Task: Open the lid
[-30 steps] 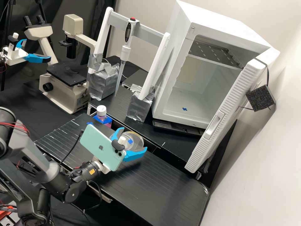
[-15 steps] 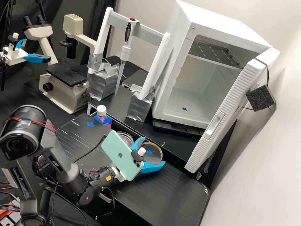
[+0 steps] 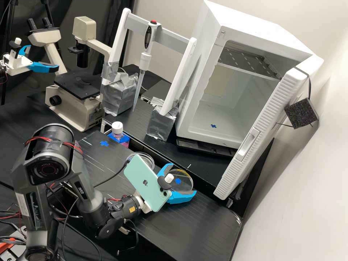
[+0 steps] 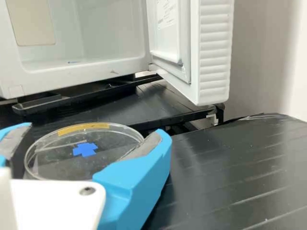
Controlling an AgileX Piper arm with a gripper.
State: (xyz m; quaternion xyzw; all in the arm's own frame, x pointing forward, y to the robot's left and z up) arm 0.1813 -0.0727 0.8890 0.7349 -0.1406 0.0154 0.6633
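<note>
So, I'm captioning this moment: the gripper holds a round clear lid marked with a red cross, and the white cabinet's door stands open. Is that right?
Not quite: the cross is blue, not red, as the wrist view shows. The gripper does hold a round clear lid, and the white cabinet's door stands open.

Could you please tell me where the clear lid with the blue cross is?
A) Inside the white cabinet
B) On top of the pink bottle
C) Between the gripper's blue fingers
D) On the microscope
C: the wrist view shows the lid between the two blue fingers of the gripper, and the high view shows it apart from the dish.
</note>
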